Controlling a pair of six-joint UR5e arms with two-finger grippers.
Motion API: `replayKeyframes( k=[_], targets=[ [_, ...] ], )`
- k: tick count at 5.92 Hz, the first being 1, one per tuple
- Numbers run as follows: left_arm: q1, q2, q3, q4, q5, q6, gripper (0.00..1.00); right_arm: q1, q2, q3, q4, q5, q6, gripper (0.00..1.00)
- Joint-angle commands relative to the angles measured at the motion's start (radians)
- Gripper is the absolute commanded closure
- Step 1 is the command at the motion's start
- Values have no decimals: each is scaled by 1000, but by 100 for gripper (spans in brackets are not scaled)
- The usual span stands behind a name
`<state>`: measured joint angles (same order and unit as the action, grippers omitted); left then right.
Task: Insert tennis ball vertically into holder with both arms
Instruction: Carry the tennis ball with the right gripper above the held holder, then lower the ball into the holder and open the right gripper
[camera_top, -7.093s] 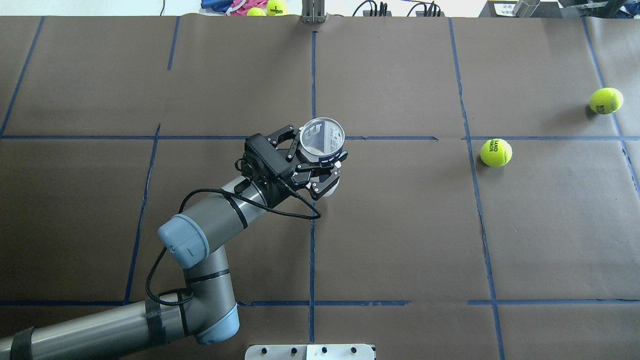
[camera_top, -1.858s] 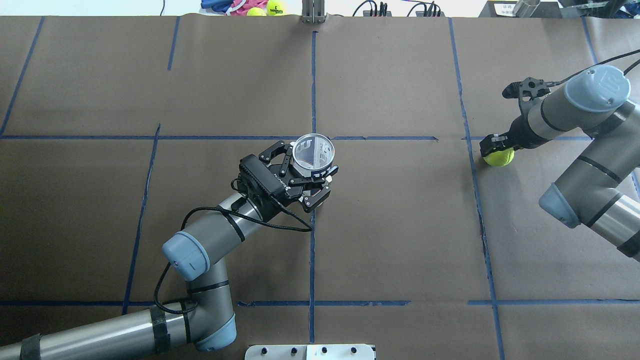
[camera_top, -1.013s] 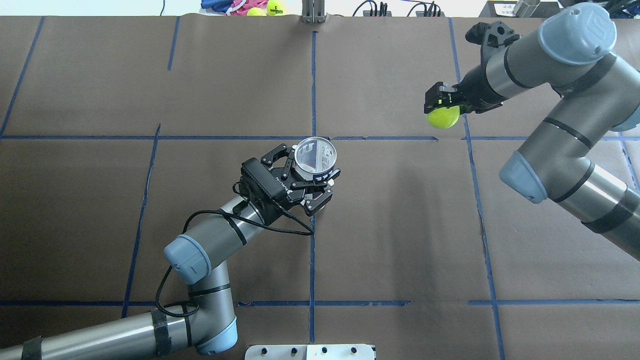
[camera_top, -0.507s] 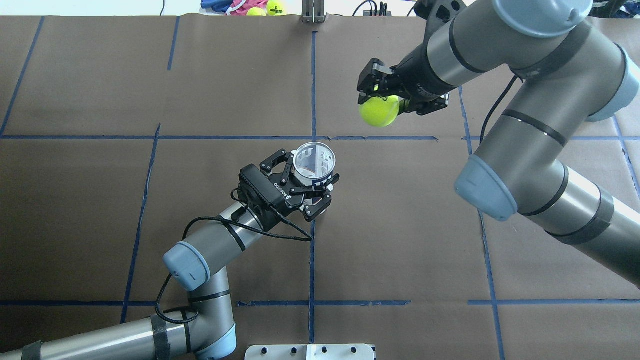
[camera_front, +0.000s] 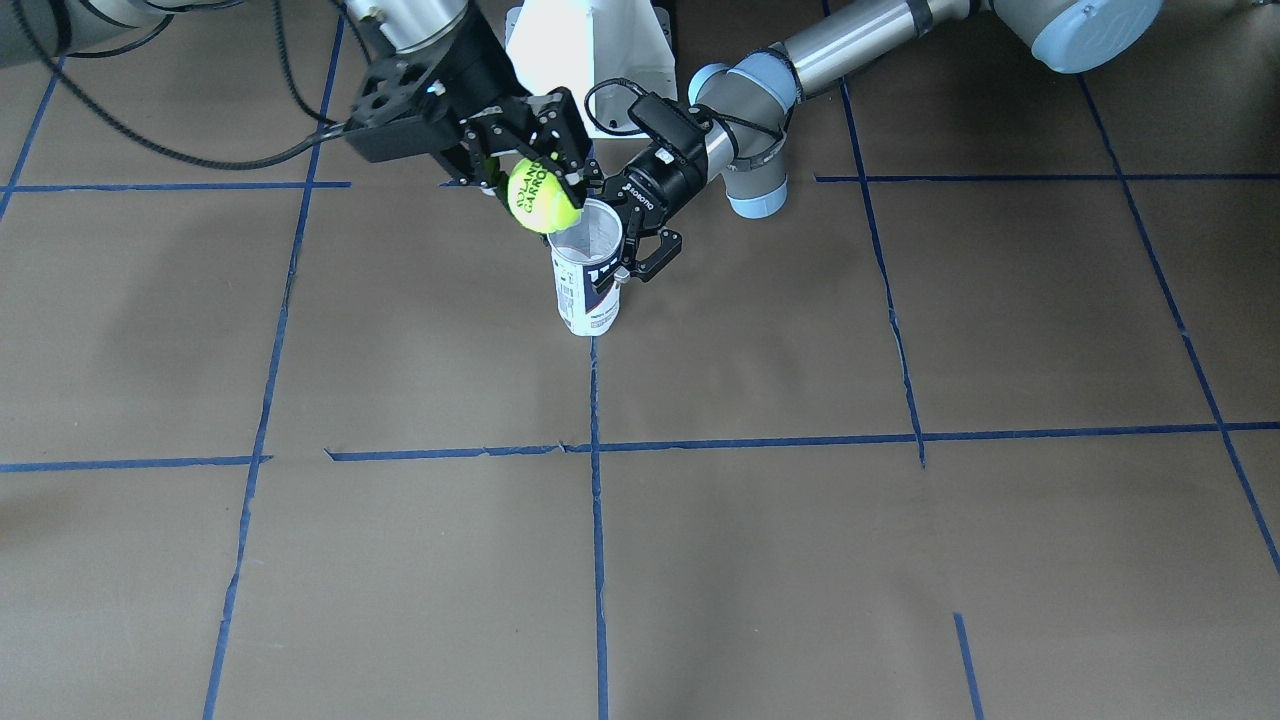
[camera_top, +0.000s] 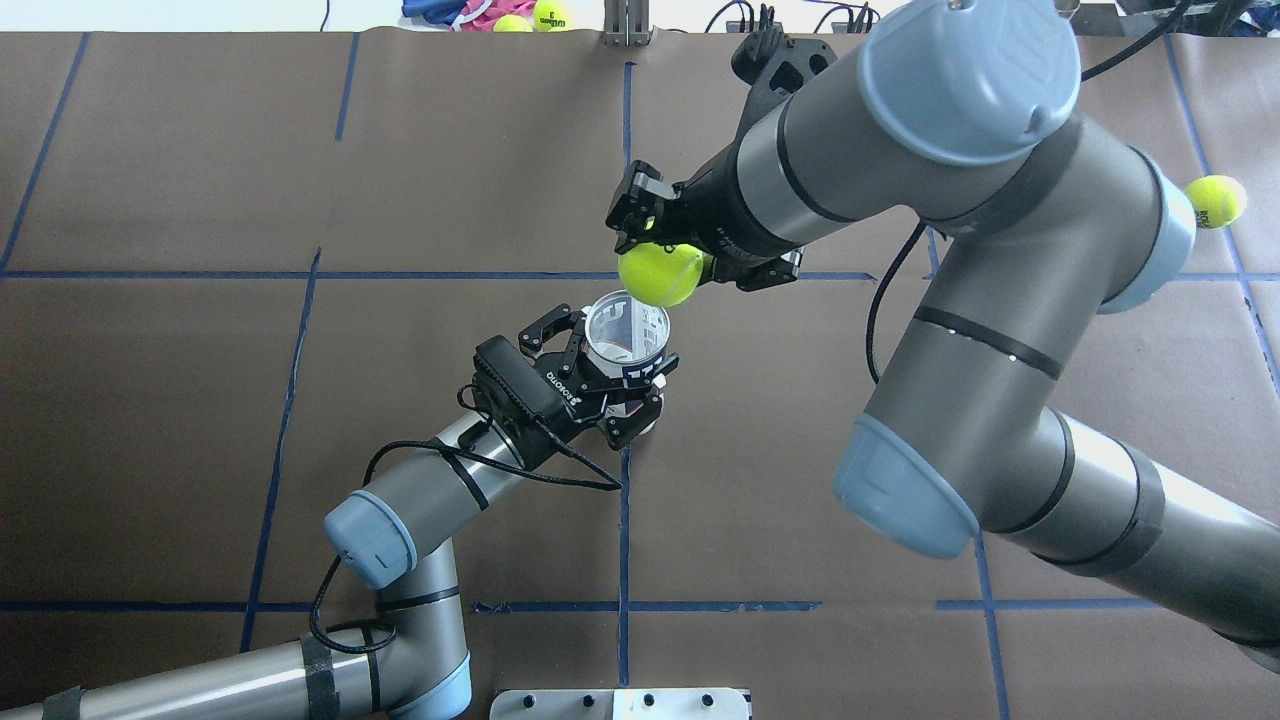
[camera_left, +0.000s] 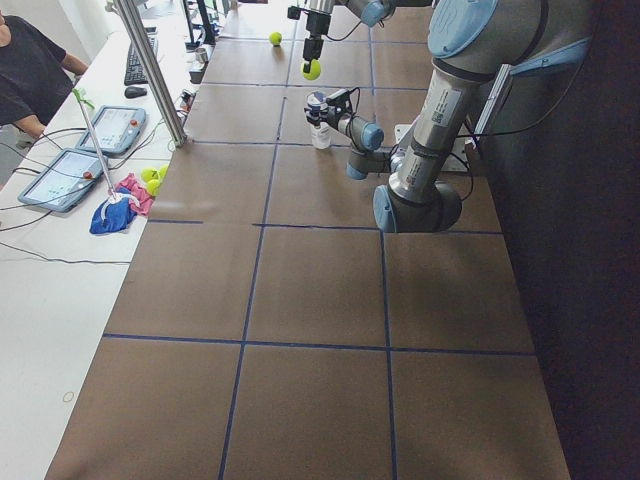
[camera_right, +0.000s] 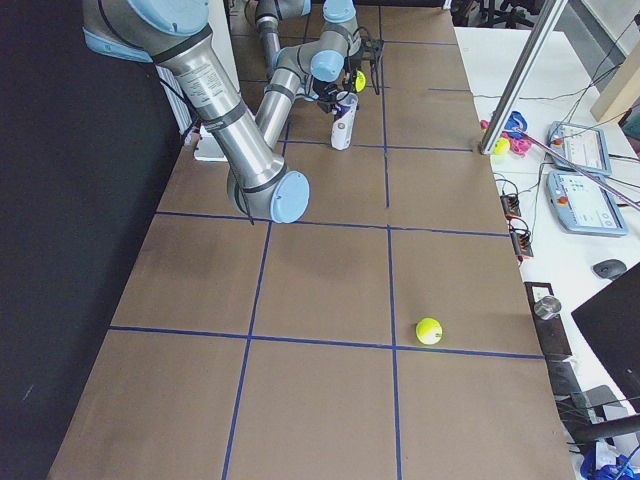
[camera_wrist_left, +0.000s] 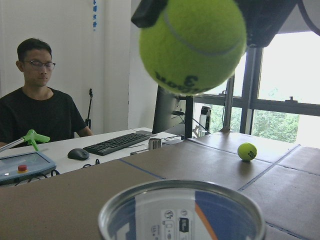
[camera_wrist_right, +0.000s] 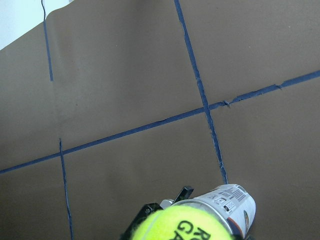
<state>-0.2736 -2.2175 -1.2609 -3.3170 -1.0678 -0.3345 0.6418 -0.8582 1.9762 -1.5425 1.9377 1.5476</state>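
Observation:
The tennis ball (camera_top: 660, 275), yellow-green with black lettering, is held in my right gripper (camera_top: 665, 255) just above the holder's open mouth. It also shows in the front view (camera_front: 543, 197) and the left wrist view (camera_wrist_left: 192, 45). The holder (camera_top: 625, 330) is a clear can with a white and navy label. It stands upright near the table's middle, also seen in the front view (camera_front: 588, 270). My left gripper (camera_top: 610, 368) is shut around its side. In the overhead view the ball overlaps the can's far right rim.
A second tennis ball (camera_top: 1214, 200) lies at the table's right edge, also in the right side view (camera_right: 429, 330). More balls (camera_top: 540, 15) and a cloth lie beyond the far edge. An operator (camera_wrist_left: 37, 110) sits by tablets there. A metal pole (camera_left: 150, 70) stands nearby.
My right arm came in, closed on a ball at the right of the table, lifted it and carried it left to just over the can. My left gripper kept hold of the can.

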Motion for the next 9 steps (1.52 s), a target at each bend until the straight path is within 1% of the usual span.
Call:
replayKeyframes(
  k=[1, 7, 8, 9],
  targets=[
    [1, 1, 0, -1, 0, 0, 16, -66, 4, 3, -37, -92, 3, 81],
    [8, 1, 0, -1, 0, 0, 12, -85, 11, -43, -37, -101, -4, 77],
    [8, 1, 0, -3, 0, 0, 11, -85, 11, -45, -37, -102, -6, 72],
    [8, 1, -2, -3, 0, 0, 11, -85, 11, -45, -36, -100, -11, 31]
  ],
)
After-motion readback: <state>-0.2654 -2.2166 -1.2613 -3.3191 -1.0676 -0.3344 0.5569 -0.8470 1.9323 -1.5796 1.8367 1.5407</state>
